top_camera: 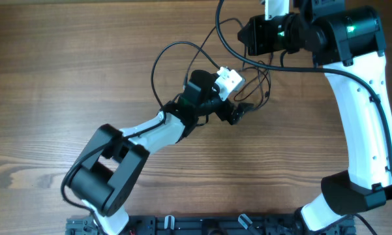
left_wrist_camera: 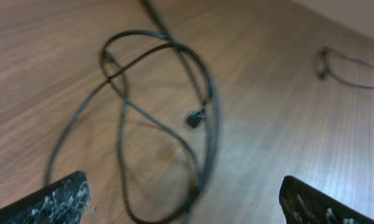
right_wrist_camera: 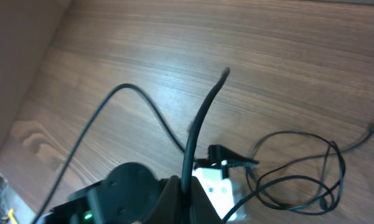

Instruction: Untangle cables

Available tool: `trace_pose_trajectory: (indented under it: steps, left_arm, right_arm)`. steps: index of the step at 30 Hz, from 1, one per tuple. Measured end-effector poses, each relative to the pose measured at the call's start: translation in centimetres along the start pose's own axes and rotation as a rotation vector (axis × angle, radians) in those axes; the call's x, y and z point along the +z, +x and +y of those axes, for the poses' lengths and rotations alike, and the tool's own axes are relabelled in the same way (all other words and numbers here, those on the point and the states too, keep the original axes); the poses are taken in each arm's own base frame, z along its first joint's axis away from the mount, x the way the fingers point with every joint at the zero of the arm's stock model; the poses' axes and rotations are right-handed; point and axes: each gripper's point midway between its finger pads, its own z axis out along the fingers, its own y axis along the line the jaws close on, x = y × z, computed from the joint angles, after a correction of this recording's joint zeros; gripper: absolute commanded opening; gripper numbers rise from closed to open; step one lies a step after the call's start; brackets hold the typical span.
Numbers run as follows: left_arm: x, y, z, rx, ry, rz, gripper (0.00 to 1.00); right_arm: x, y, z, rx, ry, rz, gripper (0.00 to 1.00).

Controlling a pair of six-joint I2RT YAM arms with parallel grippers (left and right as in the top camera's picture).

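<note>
Left pincer (left_wrist_camera: 190, 208) wide apart, low over worktop (top_camera: 59, 72), holding nothing. Cables (left_wrist_camera: 194, 118) lie in loose crossed loops on worktop, just ahead of its fingers (left_wrist_camera: 62, 199). Right pincer (top_camera: 250, 36) squeezed together, near far side of loops. Cannot tell if it holds cord.

The left arm (top_camera: 153, 134) has a smooth white shell set between bulky black joints: a rounded black drum (top_camera: 94, 179) at one end and a black wrist (top_camera: 199, 98) carrying a small white box (top_camera: 229, 79). A thin black wire (top_camera: 143, 127) runs along the white shell. The right arm (top_camera: 362, 117) is built alike, with a long white shell, a black elbow (top_camera: 344, 192) and a black housing where a green light (top_camera: 352, 28) glows. A thicker black wire (top_camera: 386, 130) trails along it. The left jaws are black, flecked with whitish scuffs.
</note>
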Motion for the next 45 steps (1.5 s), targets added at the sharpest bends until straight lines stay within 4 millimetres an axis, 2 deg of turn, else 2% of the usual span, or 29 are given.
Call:
trace_pose_trajectory:
  steps: [3,4,5,6,8,12,17,19,20,23,24,26,29,31,34,35,36,37,39,42,45]
  left_arm:
    - [1.0,1.7,0.9,0.004,-0.028,0.025,0.98]
    - [1.3,2.4,1.1,0.002,-0.033,0.038,0.92]
    - [1.7,3.2,1.4,-0.004,-0.037,0.054,0.45]
    - [1.9,3.8,1.5,-0.003,-0.039,0.066,0.04]
    - [2.2,4.5,1.7,-0.010,-0.045,0.081,0.04]
    - [2.1,4.1,3.1,-0.030,-0.126,0.063,0.04]
    - [0.9,3.7,7.2,-0.077,-0.358,0.066,0.04]
    - [-1.2,3.0,9.4,-0.091,-0.489,0.075,0.04]
    - [-3.0,2.2,10.5,-0.095,-0.564,0.081,0.04]
    - [-9.2,-2.5,12.9,-0.110,-0.739,0.003,0.04]
    - [-11.1,-3.1,13.6,-0.123,-0.780,0.004,0.04]
    - [-14.2,-3.0,15.1,-0.153,-0.851,0.028,0.04]
    - [-17.3,-1.6,17.1,-0.198,-0.924,0.084,0.04]
    - [-18.9,-0.9,17.8,-0.222,-0.955,0.112,0.04]
    - [-23.3,-2.4,19.3,-0.256,-1.032,0.044,0.04]
    - [-24.4,-2.8,19.7,-0.262,-1.051,0.023,0.04]
    - [-25.3,-3.2,19.9,-0.268,-1.068,0.007,0.04]
    - [-27.5,-3.7,20.6,-0.282,-1.107,-0.029,0.04]
    - [-30.3,-4.1,21.4,-0.302,-1.162,-0.063,0.04]
    - [-34.3,-4.0,22.9,-0.353,-1.249,-0.122,0.04]
    - [-38.2,-3.0,24.5,-0.421,-1.339,-0.161,0.04]
  right_arm:
    - [0.0,0.1,0.4,0.000,-0.024,0.004,0.04]
    - [0.0,0.1,0.6,0.000,-0.032,0.005,0.04]
    - [0.0,0.1,0.8,0.000,-0.045,0.007,0.04]
    - [0.0,0.1,0.9,0.000,-0.053,0.008,0.04]
    - [-0.1,0.2,1.1,-0.003,-0.062,0.009,0.04]
    - [0.0,0.2,1.1,-0.015,-0.066,0.010,0.04]
    - [0.0,0.7,0.6,-0.008,-0.038,0.027,0.04]
    - [0.0,0.8,-0.4,-0.005,0.022,0.031,0.04]
    - [0.0,0.8,-0.9,-0.005,0.047,0.028,0.04]
    - [-0.2,0.5,-2.8,0.002,0.159,0.015,0.04]
    - [-0.4,0.5,-3.4,0.007,0.188,0.012,0.04]
    - [-0.7,0.3,-4.7,0.025,0.247,0.002,0.04]
    - [-2.0,0.3,-8.1,0.077,0.363,-0.010,0.04]
    - [-3.7,0.2,-11.9,0.144,0.461,-0.032,0.04]
    - [-6.4,0.7,-17.2,0.261,0.578,-0.058,0.04]
    - [-7.1,1.0,-18.4,0.290,0.599,-0.062,0.04]
    - [-8.0,1.5,-20.0,0.330,0.628,-0.065,0.04]
    - [-9.3,2.2,-22.0,0.388,0.666,-0.071,0.04]
    - [-11.9,3.7,-25.3,0.486,0.732,-0.086,0.04]
    - [-14.6,5.1,-28.2,0.587,0.790,-0.116,0.04]
    - [-17.0,6.7,-30.4,0.677,0.846,-0.138,0.04]
